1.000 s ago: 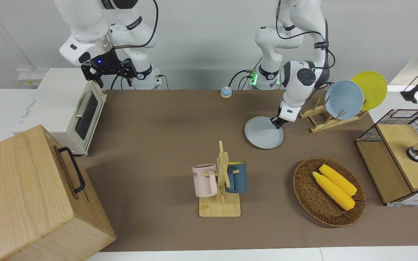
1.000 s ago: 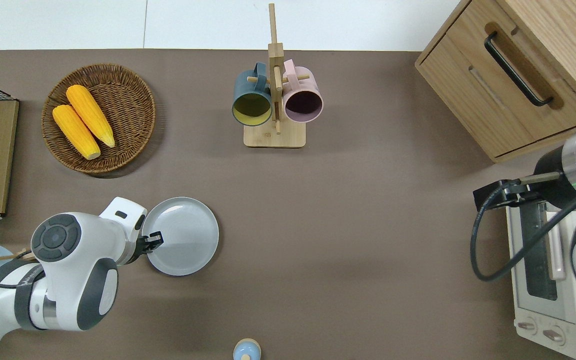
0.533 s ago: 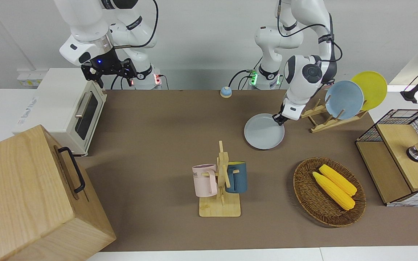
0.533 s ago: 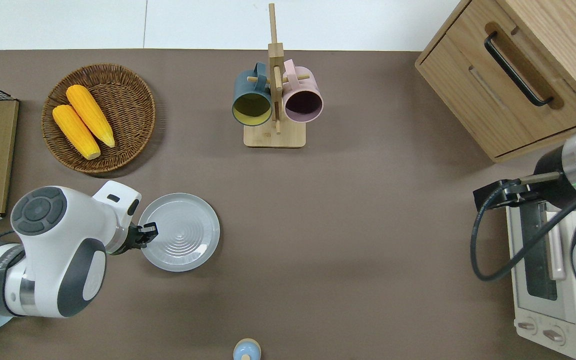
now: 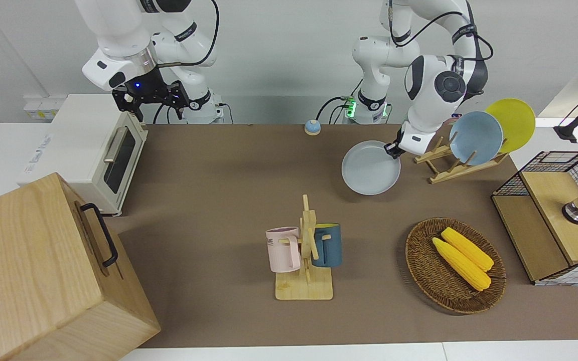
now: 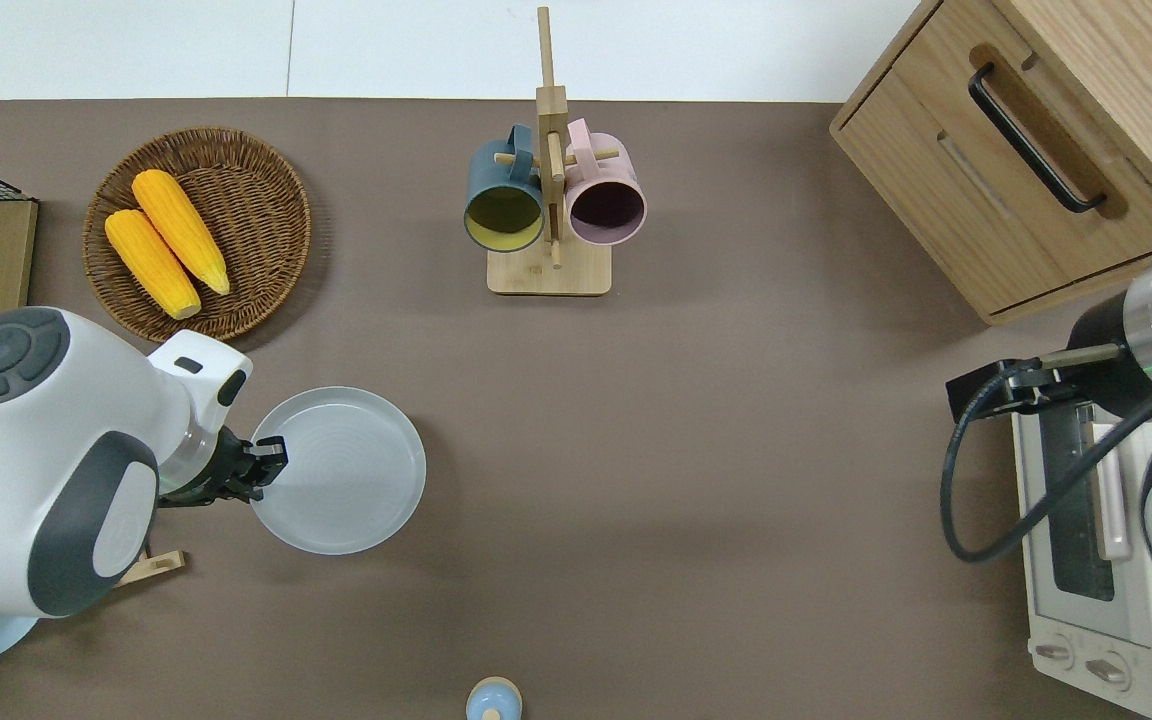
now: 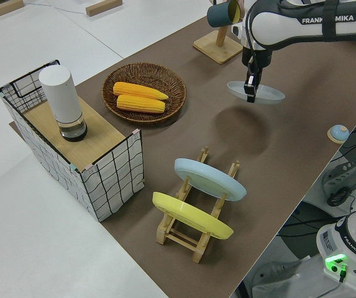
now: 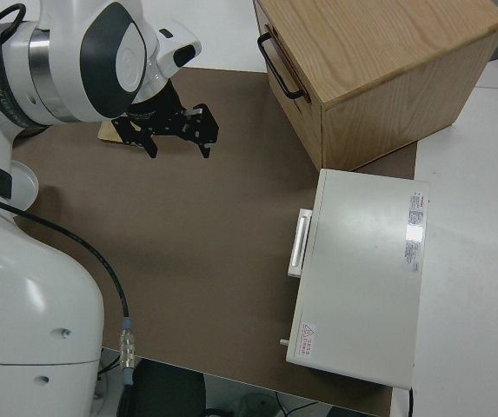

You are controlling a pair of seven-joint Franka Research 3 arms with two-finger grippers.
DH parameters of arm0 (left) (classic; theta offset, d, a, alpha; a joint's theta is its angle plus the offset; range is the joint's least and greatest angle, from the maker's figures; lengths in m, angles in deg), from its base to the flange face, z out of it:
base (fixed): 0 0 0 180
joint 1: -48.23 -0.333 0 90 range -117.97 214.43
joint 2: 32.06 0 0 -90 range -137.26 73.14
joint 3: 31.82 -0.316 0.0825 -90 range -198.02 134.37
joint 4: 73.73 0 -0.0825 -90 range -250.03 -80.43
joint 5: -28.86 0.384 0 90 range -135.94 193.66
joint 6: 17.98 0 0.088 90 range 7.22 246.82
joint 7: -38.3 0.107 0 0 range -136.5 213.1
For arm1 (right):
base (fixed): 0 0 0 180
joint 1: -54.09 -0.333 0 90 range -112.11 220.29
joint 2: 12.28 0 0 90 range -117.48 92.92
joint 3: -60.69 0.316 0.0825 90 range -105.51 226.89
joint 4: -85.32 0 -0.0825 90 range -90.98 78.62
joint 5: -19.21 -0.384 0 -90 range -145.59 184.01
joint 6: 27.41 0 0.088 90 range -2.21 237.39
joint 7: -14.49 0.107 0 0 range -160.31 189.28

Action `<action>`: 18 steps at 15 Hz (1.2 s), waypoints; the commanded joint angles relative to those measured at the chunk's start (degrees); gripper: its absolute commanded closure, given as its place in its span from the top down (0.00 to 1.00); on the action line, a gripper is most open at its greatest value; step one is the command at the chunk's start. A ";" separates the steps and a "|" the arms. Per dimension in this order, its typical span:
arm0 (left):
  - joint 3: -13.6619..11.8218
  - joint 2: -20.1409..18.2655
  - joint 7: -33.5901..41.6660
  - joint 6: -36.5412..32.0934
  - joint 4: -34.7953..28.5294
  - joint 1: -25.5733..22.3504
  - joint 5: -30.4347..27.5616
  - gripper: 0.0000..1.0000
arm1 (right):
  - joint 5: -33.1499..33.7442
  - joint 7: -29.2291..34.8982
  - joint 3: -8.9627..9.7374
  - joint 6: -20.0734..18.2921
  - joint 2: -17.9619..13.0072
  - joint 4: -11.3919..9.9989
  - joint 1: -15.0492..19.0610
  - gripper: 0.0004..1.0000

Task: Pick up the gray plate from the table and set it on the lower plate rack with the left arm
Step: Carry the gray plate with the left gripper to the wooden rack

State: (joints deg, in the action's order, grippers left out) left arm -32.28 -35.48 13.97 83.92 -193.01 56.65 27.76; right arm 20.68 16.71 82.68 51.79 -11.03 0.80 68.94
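Where lettering is legible, the left arm (image 7: 302,25) reads "FRANKA EMIKA". Left end effector (image 6: 266,462) is clamped on the rim of the gray plate (image 6: 341,470), holding it clear above the counter (image 6: 696,480). Plate: round, plain pale gray, shallow raised rim, faint concentric rings. Lower plate rack (image 5: 437,163) stands just beside the end effector. Right arm parked.

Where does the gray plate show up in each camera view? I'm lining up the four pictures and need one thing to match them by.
Front view: the gray plate hangs from the left gripper, beside the plate rack.
Overhead view: the gray plate is near the left arm's end, over bare table.
Left side view: the gray plate is near the top, lifted off the table.
Right side view: part of the gray plate shows near the left edge, behind the right arm.
Shared landmark: the corn basket, except in the right side view.
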 commanded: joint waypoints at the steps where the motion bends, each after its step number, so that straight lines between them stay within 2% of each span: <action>1: -1.73 -0.36 2.61 -8.27 6.06 -0.07 1.18 0.00 | 0.28 0.68 1.21 -0.62 -0.12 0.41 1.32 0.98; 4: -3.32 -0.53 5.08 -14.51 11.07 -0.07 1.09 0.00 | 0.28 0.68 1.21 -0.62 -0.12 0.41 1.32 0.98; 8: -3.41 -2.73 5.00 -17.60 13.01 -0.16 1.53 0.00 | 0.28 0.68 1.13 -0.62 -0.12 0.41 1.32 0.98; 10: -2.19 -2.82 4.82 -20.32 13.72 0.72 12.01 0.00 | 0.37 0.68 1.21 -0.62 -0.12 0.41 1.32 0.98; 11: -0.53 -2.82 4.73 -22.08 13.72 0.63 16.60 0.00 | 0.28 0.68 1.21 -0.62 -0.12 0.41 1.32 0.98; 12: -0.25 -2.82 4.99 -23.31 13.63 0.63 21.09 0.00 | 0.37 0.68 1.21 -0.62 -0.12 0.41 1.32 0.98; 15: -0.25 -4.39 5.00 -24.29 11.88 0.72 29.63 0.00 | 0.28 0.68 1.13 -0.62 -0.12 0.41 1.32 0.98; 18: -0.77 -7.73 5.17 -23.68 7.75 -0.07 33.34 0.00 | 0.28 0.68 1.13 -0.62 -0.12 0.41 1.32 0.98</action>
State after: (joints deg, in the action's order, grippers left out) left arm -32.57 -39.30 18.50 59.91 -181.10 56.83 58.11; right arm 20.68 16.71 82.68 51.79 -11.03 0.80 68.94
